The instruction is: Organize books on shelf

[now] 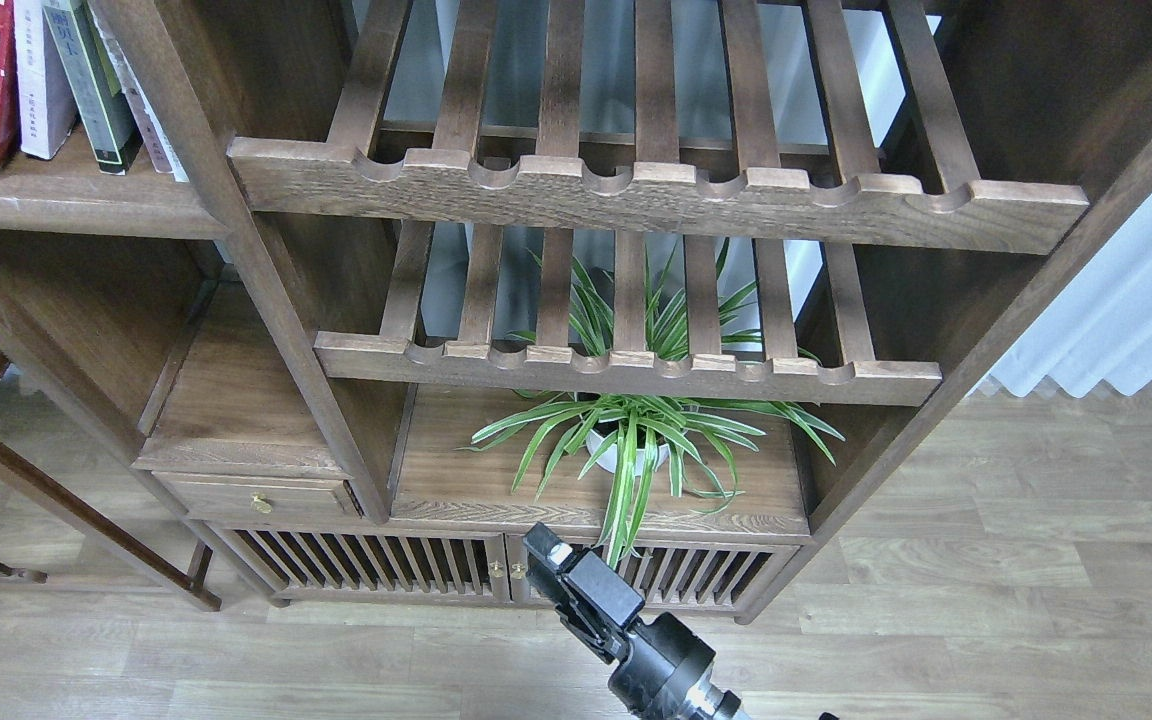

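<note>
Head view: books (56,85) upright near shelf (66,205) edge.

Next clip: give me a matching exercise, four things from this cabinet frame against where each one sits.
Things:
1. books
2. potted plant
3. brass knob
4. hand

Places:
A. drawer front, lower left
B. solid shelf, top left
C. bottom centre, before the slatted doors
D. under the lower slatted rack

Pairs: 1-B, 2-D, 3-A, 4-C
</note>
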You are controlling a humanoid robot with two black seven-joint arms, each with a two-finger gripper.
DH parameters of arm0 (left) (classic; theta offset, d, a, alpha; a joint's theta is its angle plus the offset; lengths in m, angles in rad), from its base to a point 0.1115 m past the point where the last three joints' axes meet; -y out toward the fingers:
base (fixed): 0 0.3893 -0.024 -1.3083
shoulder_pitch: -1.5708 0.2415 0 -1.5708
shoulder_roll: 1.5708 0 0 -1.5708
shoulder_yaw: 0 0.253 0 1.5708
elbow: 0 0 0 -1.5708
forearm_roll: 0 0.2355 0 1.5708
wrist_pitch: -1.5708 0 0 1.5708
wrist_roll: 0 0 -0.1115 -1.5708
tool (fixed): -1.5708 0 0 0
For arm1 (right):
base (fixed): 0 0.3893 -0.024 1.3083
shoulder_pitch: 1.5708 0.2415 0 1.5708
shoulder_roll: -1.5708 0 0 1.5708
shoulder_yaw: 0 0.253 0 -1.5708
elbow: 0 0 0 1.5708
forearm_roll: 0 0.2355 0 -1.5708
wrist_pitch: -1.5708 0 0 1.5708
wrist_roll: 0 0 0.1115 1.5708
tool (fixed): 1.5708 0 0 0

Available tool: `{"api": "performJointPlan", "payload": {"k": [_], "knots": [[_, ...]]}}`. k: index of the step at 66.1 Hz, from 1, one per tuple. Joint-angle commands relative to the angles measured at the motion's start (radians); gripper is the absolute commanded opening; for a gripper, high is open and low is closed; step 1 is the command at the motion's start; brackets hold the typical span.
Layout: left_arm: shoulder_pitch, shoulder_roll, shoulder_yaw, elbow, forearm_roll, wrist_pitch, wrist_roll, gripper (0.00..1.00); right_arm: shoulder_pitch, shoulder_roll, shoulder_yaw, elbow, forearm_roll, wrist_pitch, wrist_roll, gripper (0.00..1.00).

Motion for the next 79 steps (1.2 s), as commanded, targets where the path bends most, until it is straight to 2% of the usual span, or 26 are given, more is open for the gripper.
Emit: {"api": "performJointPlan", "payload": {"k": [1, 11, 15, 33, 45, 58, 60, 63, 72, 79], "knots": [[0.105, -0.002, -0.032, -0.051, -0.039, 0.0, 0.0, 0.52, 0.006, 0.0, 0.002, 0.0, 0.0, 0.0, 0.005, 0.98], [0.228, -0.016, -0.037, -0.1, -0.088, 0.0, -0.003, 0.54, 0.018, 0.0, 0.003, 0.0, 0.0, 0.0, 0.005, 0.98], [0.309, -0.062, -0.037, -0.129, -0.116, 0.0, -0.003, 0.56, 0.021, 0.0, 0.015, 0.0, 0.002, 0.0, 0.005, 0.98], [0.421, -0.164, -0.032, -0.177, -0.116, 0.0, 0.002, 0.6, 0.026, 0.0, 0.021, 0.0, 0.002, 0.0, 0.005, 0.98], [0.47, -0.217, -0.021, -0.177, -0.116, 0.0, 0.003, 0.69, 0.026, 0.0, 0.023, 0.0, 0.002, 0.0, 0.005, 0.99], [0.528, -0.29, 0.002, -0.174, -0.114, 0.0, 0.003, 0.9, 0.029, 0.0, 0.023, -0.003, 0.003, 0.0, 0.006, 0.99], [0.544, -0.331, 0.015, -0.166, -0.114, 0.0, 0.003, 0.96, 0.032, 0.0, 0.031, -0.005, 0.003, 0.0, 0.006, 0.99], [0.55, -0.359, 0.023, -0.158, -0.116, 0.0, 0.0, 0.99, 0.033, 0.0, 0.035, -0.005, 0.003, 0.0, 0.005, 0.99], [0.579, -0.433, 0.048, -0.14, -0.116, 0.0, -0.001, 0.99, 0.039, 0.0, 0.037, -0.006, 0.003, 0.0, 0.006, 0.99], [0.585, -0.447, 0.071, -0.126, -0.116, 0.0, -0.001, 0.99, 0.039, 0.0, 0.038, -0.008, 0.003, 0.0, 0.006, 0.99]]}}
